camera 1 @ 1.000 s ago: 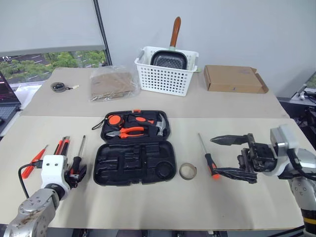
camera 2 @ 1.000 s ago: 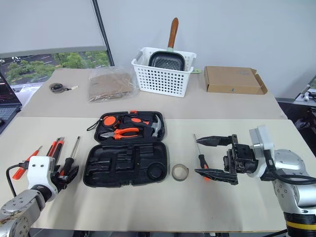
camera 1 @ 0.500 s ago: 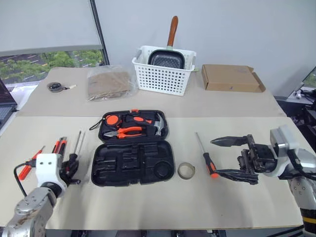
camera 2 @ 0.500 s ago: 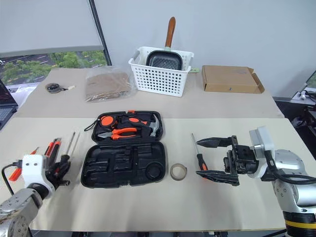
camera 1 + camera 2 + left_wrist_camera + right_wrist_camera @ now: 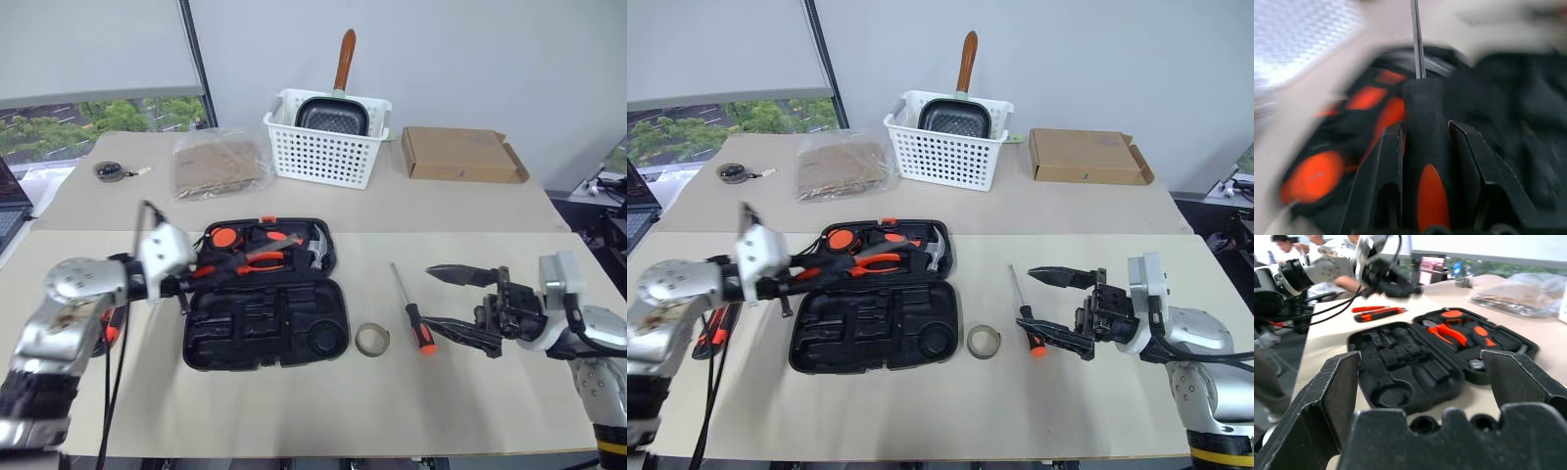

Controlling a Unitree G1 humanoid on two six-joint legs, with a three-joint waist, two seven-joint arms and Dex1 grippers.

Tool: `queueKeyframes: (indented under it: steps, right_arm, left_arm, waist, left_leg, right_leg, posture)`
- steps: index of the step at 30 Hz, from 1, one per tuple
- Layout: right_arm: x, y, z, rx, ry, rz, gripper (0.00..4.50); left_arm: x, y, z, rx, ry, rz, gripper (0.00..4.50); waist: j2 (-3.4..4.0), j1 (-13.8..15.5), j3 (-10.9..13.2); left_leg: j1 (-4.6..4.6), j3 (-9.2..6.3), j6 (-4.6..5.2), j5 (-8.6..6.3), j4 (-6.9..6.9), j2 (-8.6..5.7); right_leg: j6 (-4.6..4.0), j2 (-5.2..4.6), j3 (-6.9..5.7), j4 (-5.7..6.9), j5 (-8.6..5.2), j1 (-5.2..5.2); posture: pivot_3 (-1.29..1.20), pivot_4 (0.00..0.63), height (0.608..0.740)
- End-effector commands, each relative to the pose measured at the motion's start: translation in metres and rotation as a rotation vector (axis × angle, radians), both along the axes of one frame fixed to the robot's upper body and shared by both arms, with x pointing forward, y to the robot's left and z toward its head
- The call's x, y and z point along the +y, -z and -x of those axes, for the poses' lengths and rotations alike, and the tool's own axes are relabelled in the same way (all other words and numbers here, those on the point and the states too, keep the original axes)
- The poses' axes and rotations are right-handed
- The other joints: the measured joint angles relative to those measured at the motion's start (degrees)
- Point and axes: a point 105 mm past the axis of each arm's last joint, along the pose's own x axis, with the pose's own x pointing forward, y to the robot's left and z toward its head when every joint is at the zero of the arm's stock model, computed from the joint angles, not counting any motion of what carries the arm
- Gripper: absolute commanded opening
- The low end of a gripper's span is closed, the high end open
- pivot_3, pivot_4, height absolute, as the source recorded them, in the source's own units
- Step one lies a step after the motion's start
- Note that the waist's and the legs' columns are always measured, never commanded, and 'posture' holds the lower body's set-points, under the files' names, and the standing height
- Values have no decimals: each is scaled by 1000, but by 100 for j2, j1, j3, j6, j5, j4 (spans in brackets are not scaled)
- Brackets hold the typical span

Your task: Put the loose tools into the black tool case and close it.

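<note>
The black tool case [image 5: 265, 318] lies open mid-table, with pliers, hammer and tape measure in its far half. My left gripper [image 5: 188, 278] hovers over the case's left edge, shut on a black-orange screwdriver [image 5: 1422, 147] whose shaft points across the case. A slim orange tool and the utility knife [image 5: 710, 328] lie on the table to the left, partly behind my left arm. The other screwdriver [image 5: 412, 315] and the tape ring [image 5: 371, 339] lie right of the case. My right gripper [image 5: 465, 304] hangs open just right of that screwdriver, holding nothing.
At the back stand a white basket [image 5: 328, 147] with a pan, a cardboard box [image 5: 460, 155], a plastic bag [image 5: 220, 164] and a small round object [image 5: 115, 170]. A black cable hangs from my left arm near the table's left front.
My left gripper has lifted a screwdriver off the table and swung up and right to the case's left edge, rolling its wrist. The right gripper has stayed put.
</note>
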Motion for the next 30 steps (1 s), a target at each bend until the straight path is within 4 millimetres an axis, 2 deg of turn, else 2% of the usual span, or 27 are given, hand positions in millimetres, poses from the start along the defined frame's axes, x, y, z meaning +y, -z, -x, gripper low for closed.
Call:
queueKeyframes:
  steps: [1, 5, 14, 19, 25, 30]
  right_arm:
    - [-2, -13, 8, -78, 40, 4, 4500]
    - [-5, -14, 14, -89, 74, 2, 4500]
    - [-6, -14, 21, -95, 80, -7, 4500]
    - [-7, -15, 20, -95, 65, -4, 4500]
    - [-4, -14, 14, -91, 66, 16, 4500]
    - [-5, -13, 13, -91, 62, 13, 4500]
  left_arm:
    - [2, 5, -15, -53, 103, -152, 958]
    - [3, 18, -23, -37, 176, -242, 958]
    - [12, 41, -17, 61, 247, -307, 958]
    - [14, 46, -15, 73, 230, -295, 958]
    - [17, 52, -18, 118, 130, -282, 958]
    - [17, 57, -4, 160, 113, -297, 958]
  waist:
    - [-2, -8, 1]
    - [-2, 5, 1]
    - [1, -7, -2]
    - [4, -30, -5]
    - [16, -59, -14]
    - [21, -112, -18]
  left_leg:
    - [0, -1, -2, -1, 0, 2]
    - [0, 2, -2, -2, 1, 2]
    - [8, 12, 16, -12, 13, 1]
    - [13, 12, 16, -12, 13, 3]
    - [18, 12, 16, -12, 15, 2]
    - [27, 10, 16, -11, 19, 6]
  right_leg:
    - [-1, 3, 0, 0, 0, 0]
    - [-2, 6, 2, 2, -1, -2]
    - [3, 1, 15, 4, 1, 6]
    - [3, 3, 17, 9, 1, 6]
    - [4, 1, 19, 10, 1, 13]
    - [5, 2, 21, 19, 1, 16]
  posture:
    - [0, 150, 700]
    - [0, 150, 700]
    - [0, 150, 700]
    - [0, 150, 700]
    - [0, 150, 700]
    - [0, 150, 700]
